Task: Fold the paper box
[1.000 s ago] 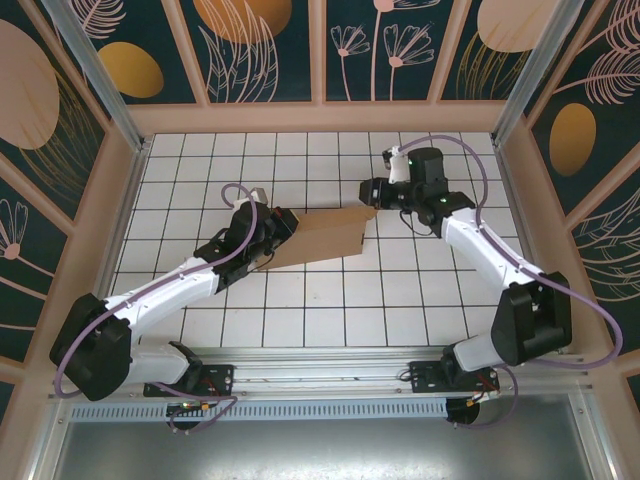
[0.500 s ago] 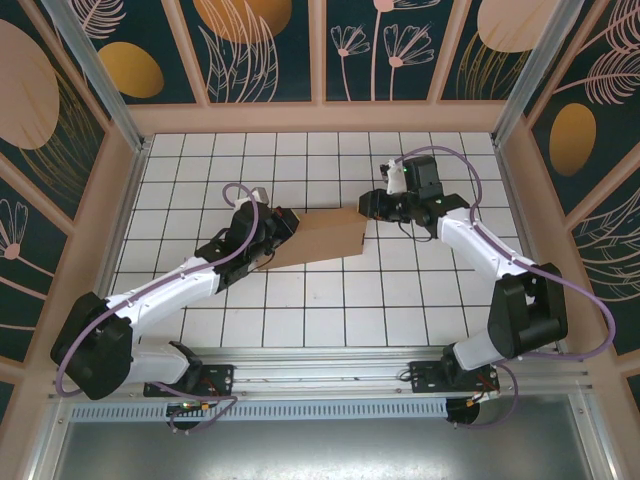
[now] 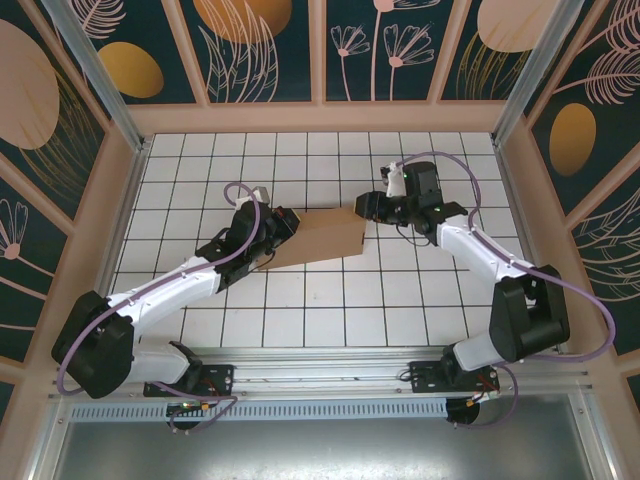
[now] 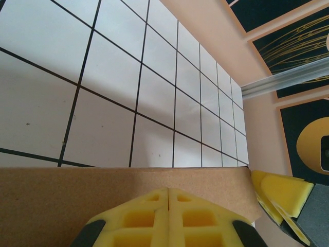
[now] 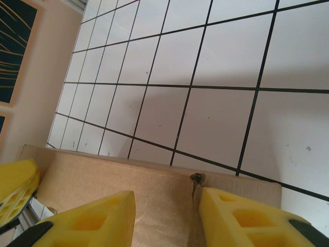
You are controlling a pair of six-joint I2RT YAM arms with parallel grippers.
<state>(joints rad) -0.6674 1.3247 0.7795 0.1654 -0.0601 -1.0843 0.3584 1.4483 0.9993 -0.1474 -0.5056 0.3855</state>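
The paper box is a brown cardboard sheet standing on the tiles between the two arms, tilted. My left gripper is at its left end. In the left wrist view its yellow fingers are pressed together against the box's face, and no cardboard shows between them. My right gripper is at the box's right end. Its jaws stand apart over the cardboard, one finger beside a short slit.
White tiled floor surrounds the box. Pink walls close the back and sides. The right gripper's yellow finger shows past the box's corner in the left wrist view, and the left gripper's finger shows likewise in the right wrist view.
The right gripper has come slightly lower and left against the box's right end and its jaws have widened. The box's right corner has dropped a little. The left arm is still.
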